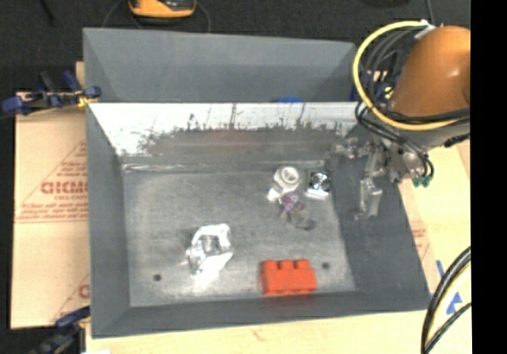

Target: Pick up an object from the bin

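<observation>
My gripper (369, 200) hangs at the bin's right side, over the sloping right wall, its metal fingers pointing down with nothing seen between them. Just to its left lies a small cluster: a white round cap-like piece (287, 179), a shiny silver and blue bit (318, 184), and a small purple and grey item (293, 207). All three rest on the bin floor, apart from the fingers.
A red toy brick (289, 276) lies near the front wall. A white and grey plastic part (209, 248) sits at the front left of the floor. The arm's orange cover and cables hang over the bin's right rim.
</observation>
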Controlling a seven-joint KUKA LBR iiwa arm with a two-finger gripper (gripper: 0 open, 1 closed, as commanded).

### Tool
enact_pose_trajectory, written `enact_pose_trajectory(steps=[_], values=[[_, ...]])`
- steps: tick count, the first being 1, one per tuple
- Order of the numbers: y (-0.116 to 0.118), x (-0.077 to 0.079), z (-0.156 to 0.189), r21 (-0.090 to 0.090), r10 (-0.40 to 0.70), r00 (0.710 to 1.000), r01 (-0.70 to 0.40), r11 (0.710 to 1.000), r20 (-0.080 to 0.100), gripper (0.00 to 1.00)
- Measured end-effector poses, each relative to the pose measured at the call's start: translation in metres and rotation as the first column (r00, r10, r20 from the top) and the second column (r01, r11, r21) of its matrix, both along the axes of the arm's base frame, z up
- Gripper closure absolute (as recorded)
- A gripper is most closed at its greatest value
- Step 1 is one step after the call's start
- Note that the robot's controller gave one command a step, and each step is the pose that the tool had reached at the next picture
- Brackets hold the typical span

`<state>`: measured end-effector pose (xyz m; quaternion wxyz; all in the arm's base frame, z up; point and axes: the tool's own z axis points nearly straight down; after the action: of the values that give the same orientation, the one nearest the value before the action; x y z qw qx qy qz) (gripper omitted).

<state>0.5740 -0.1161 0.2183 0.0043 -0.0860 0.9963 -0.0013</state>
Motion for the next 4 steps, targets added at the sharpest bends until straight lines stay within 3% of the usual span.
enact_pose_trajectory(steps=[1,2,3,4], values=[[0.068,0.027,-0.139,0.003,0.271,0.962,-0.271,0.963,-0.007,0.0],[0.028,0.037,-0.146,0.002,0.243,0.97,-0.243,0.97,-0.005,0.0],[-0.043,0.034,-0.117,-0.001,0.054,0.999,-0.054,0.999,-0.001,0.0],[-0.04,0.013,-0.146,0.0,0.2,0.98,-0.2,0.98,-0.001,0.0]])
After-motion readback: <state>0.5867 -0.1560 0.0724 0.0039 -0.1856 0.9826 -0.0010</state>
